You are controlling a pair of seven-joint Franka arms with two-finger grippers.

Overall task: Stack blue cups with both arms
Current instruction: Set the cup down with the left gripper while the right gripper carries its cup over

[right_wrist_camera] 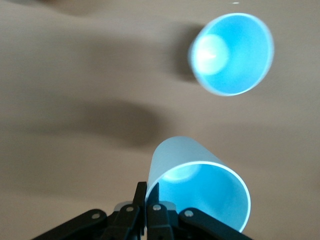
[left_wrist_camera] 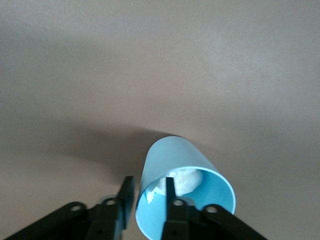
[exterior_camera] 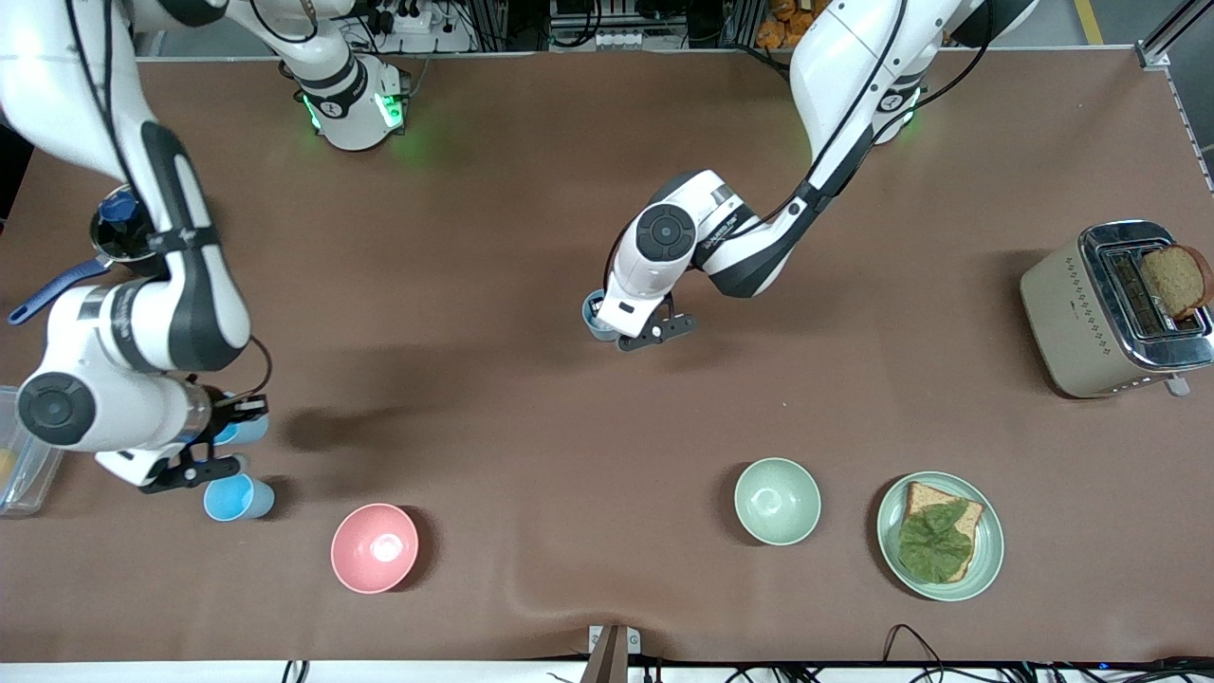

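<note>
A grey-blue cup point(exterior_camera: 595, 318) stands on the table near its middle, with something white in its bottom point(left_wrist_camera: 185, 180). My left gripper point(exterior_camera: 634, 332) point(left_wrist_camera: 148, 189) is open at its rim, one finger inside and one outside the wall, both a little off it. Toward the right arm's end, my right gripper point(exterior_camera: 228, 438) point(right_wrist_camera: 147, 189) is shut on the wall of a light-blue cup point(exterior_camera: 245, 432) point(right_wrist_camera: 200, 175), held tilted above the table. Another light-blue cup point(exterior_camera: 237, 498) point(right_wrist_camera: 231, 54) stands open side up on the table just beside it.
A pink bowl point(exterior_camera: 374, 547), a pale green bowl point(exterior_camera: 777, 500) and a plate point(exterior_camera: 989, 517) with bread and a leaf sit along the front. A toaster point(exterior_camera: 1091, 323) stands at the left arm's end. A pot point(exterior_camera: 119, 232) and a clear container point(exterior_camera: 19, 465) sit at the right arm's end.
</note>
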